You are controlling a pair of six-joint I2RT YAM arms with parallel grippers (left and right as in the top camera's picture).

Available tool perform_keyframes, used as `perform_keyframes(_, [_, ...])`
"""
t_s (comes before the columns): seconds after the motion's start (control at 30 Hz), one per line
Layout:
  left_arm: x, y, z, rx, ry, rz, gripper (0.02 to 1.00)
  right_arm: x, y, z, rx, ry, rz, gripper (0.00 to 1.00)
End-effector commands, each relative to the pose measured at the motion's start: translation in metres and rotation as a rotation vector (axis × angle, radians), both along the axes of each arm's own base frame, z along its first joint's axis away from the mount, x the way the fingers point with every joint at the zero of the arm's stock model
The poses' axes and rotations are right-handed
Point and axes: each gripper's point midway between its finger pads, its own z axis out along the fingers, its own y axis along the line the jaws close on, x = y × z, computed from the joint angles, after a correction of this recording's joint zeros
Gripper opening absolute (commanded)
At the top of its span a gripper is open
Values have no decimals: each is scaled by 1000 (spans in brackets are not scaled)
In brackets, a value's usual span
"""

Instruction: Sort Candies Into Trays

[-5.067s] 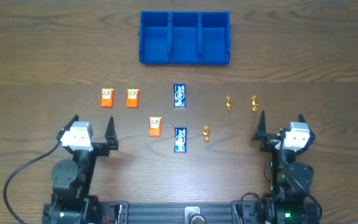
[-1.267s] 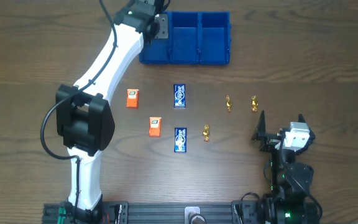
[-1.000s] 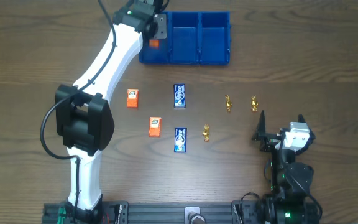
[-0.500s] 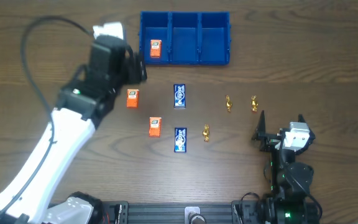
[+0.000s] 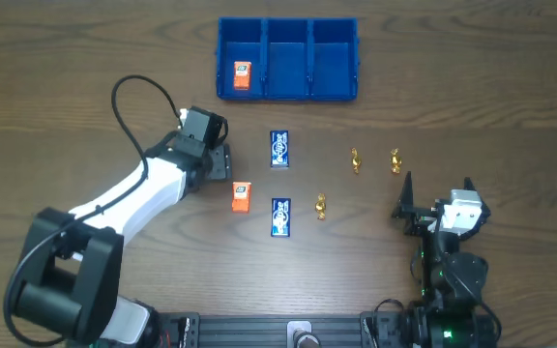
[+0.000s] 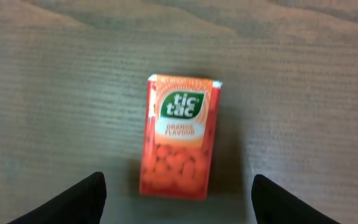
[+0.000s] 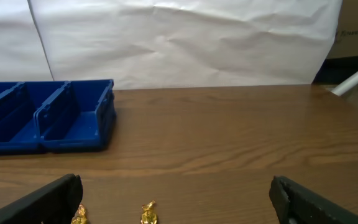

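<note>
The left gripper (image 6: 176,202) is spread open directly above an orange box (image 6: 180,140) lying flat on the table (image 6: 42,93). The right gripper (image 5: 437,188) is likewise open.

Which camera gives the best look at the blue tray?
The top view: it looks straight down into the blue tray, all three compartments, one orange box in the left one. The right wrist view catches part of it from the side; the left wrist view faces a second orange box.

One orange box (image 5: 242,75) now lies in the tray's (image 5: 288,95) left bin; the left gripper (image 6: 178,200) is back, open above a second box (image 6: 180,144).
</note>
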Motion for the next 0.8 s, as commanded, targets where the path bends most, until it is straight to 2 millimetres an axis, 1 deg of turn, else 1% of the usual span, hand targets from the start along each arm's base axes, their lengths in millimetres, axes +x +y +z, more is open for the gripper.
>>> perform_keyframes(0.03, [18, 4, -1, -11, -33, -11, 759, 0, 0, -1, -14, 3, 1, 1000])
perform_keyframes(0.2, [20, 8, -6, -3, -24, -25, 744, 0, 0, -1, -14, 3, 1, 1000])
perform_keyframes(0.4, [21, 5, -16, -2, -12, -46, 720, 0, 0, -1, -14, 3, 1, 1000])
perform_keyframes(0.47, [22, 5, -17, -5, -13, -47, 671, 0, 0, -1, -14, 3, 1, 1000])
perform_keyframes(0.63, [22, 4, -17, -11, -13, -49, 612, 0, 0, -1, -14, 3, 1, 1000])
perform_keyframes(0.7, [22, 3, -18, -13, -9, -51, 606, 0, 0, -1, -14, 3, 1, 1000])
perform_keyframes(0.8, [20, 4, -27, -8, 11, -52, 606, 0, 0, -1, -14, 3, 1, 1000])
